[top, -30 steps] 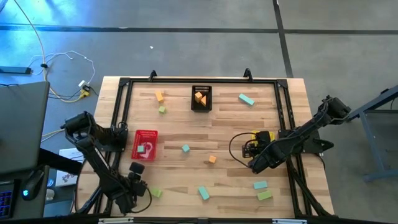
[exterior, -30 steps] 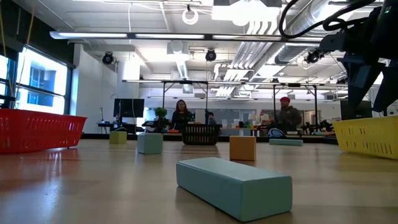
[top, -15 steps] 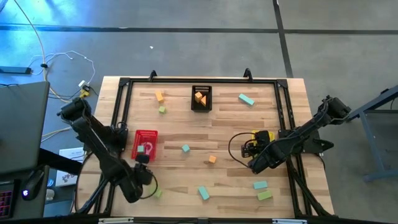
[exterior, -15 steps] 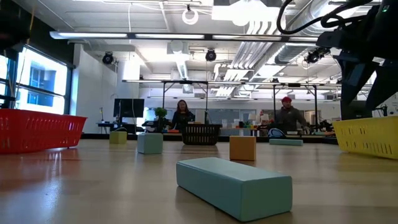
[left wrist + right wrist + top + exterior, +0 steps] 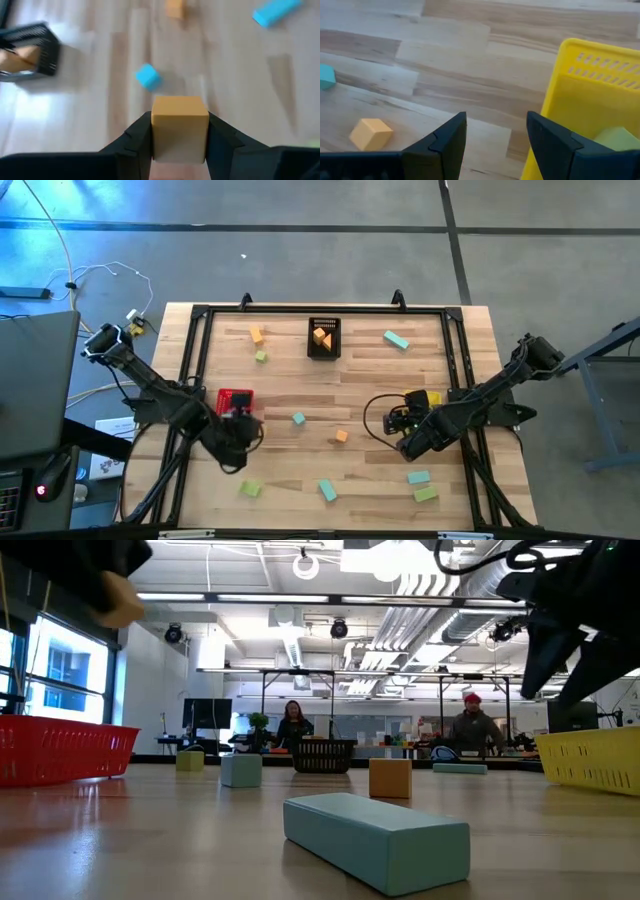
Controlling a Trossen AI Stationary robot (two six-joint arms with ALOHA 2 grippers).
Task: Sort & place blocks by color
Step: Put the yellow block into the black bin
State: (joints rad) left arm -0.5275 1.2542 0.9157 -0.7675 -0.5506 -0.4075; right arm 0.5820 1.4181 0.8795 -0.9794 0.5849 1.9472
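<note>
My left gripper hovers just right of the red basket, shut on an orange cube; the low view shows it high at the upper left. My right gripper stands open and empty in the air beside the yellow basket, which holds a light green block. On the table lie an orange cube, a teal cube and a teal bar. The black basket holds orange blocks. My left gripper pinches the orange cube by two opposite side faces, one finger on each. The cube's top face shows between the fingers. It is lifted clear above the table, level in the hold.
Loose blocks lie along the far side: an orange cube, a light green cube, a teal bar. Near the front edge are a light green block, a mint bar and a green bar. People stand in the room behind.
My left arm has swung from the table's near-left corner up and toward the far side and the right, ending beside the red basket. My right arm has edged slightly toward the table's left.
</note>
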